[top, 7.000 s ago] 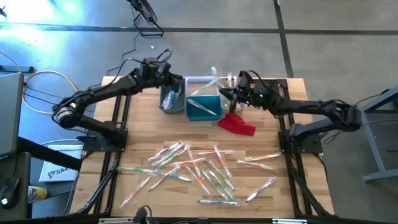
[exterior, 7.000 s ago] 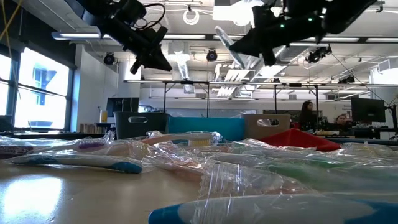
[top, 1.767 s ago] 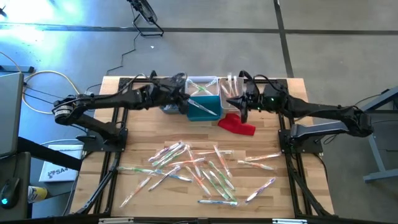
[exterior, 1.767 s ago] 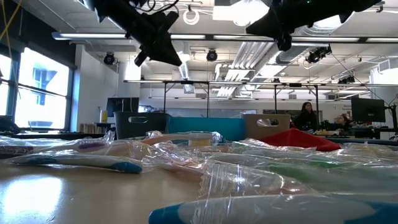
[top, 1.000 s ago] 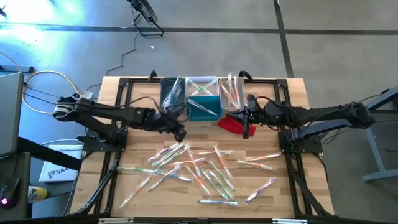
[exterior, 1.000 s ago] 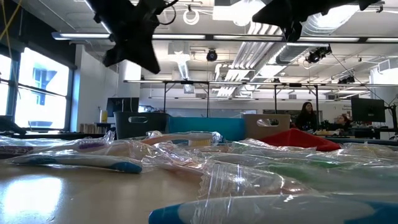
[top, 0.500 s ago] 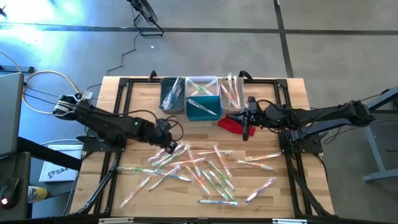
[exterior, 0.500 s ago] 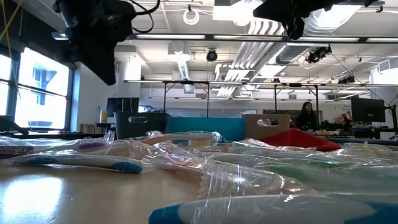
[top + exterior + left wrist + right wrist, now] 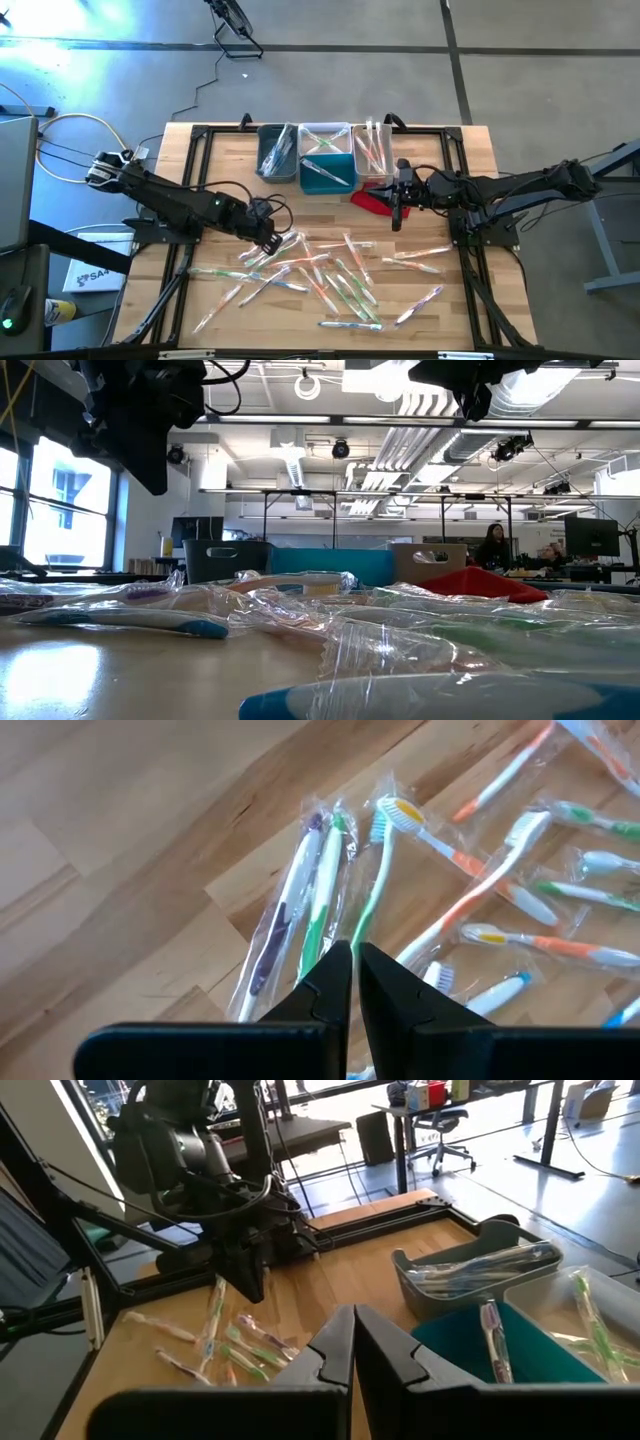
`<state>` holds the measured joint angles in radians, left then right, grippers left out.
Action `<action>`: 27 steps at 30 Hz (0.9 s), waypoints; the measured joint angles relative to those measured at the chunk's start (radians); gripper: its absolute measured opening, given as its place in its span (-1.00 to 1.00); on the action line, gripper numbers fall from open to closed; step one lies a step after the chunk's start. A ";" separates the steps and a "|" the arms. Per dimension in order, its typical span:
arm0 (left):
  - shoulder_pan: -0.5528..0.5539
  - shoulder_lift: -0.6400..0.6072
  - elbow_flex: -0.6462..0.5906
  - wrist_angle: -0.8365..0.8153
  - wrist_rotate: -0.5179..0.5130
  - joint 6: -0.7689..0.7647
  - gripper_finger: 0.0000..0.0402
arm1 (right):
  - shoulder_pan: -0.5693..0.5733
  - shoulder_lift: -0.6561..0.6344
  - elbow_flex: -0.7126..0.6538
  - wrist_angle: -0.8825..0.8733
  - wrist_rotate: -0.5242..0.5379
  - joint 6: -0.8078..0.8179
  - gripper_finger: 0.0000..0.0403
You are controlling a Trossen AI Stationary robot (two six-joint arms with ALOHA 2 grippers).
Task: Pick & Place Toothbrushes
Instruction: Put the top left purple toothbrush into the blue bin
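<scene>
- Toothbrushes (image 9: 320,275) lie scattered in their clear wrappers over the near half of the table (image 9: 220,190), on my side of the teal bin (image 9: 326,172); the pile spreads loosely, some wrappers crossing one another.
- Left of the teal bin, and nearer to me than it, my left gripper (image 9: 272,238) hangs at the left edge of that pile, just over the wrapped brushes there.
- Its two fingers (image 9: 330,982) are pressed almost together with only a thin slit between them, and nothing is caught in it.
- Just past those fingertips, in the left wrist view, lie a purple-handled brush (image 9: 275,925), a green one (image 9: 322,895) in the same wrapper bundle, and a thin green brush with a teal-and-white head (image 9: 385,845).
- Further on in that view, orange-handled brushes (image 9: 480,885) lie across each other on the bare wood.
- Beside the teal bin on its left stands the grey bin (image 9: 277,152), with wrapped brushes in it; behind the teal bin is a clear bin (image 9: 322,136) holding a green brush.
- Inside the teal bin itself I can see one wrapped brush (image 9: 491,1342).
- On the teal bin's right sits a white bin (image 9: 372,150) with several brushes in it.
- My right gripper (image 9: 396,214) hangs to the right of the teal bin, above the red cloth (image 9: 378,200) that lies there on the table.
- Its fingers (image 9: 338,1345) are closed to a narrow slit too, and they hold nothing.
- From table height, the wrappers (image 9: 330,620) fill the foreground, and both my arms show only as dark shapes overhead.
</scene>
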<state>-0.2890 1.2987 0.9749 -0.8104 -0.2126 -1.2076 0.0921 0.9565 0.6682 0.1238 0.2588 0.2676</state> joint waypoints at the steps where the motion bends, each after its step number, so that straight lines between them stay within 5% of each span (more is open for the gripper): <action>1: 0.000 0.000 0.000 -0.001 0.001 0.008 -0.90 | 0.000 0.000 0.000 0.000 0.000 0.000 -0.98; 12: 0.000 0.036 -0.001 -0.036 0.066 0.056 -0.86 | 0.000 0.000 0.000 -0.011 0.001 -0.010 -0.97; 21: 0.001 0.136 0.000 -0.053 0.069 0.055 -0.23 | 0.000 0.001 0.000 -0.044 0.001 -0.010 -0.98; 27: 0.001 0.181 0.001 0.001 0.064 0.095 -0.09 | 0.000 0.001 0.000 -0.070 0.004 -0.010 -0.98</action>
<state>-0.2882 1.4793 0.9760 -0.8096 -0.1487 -1.1122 0.0917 0.9573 0.6682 0.0539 0.2626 0.2577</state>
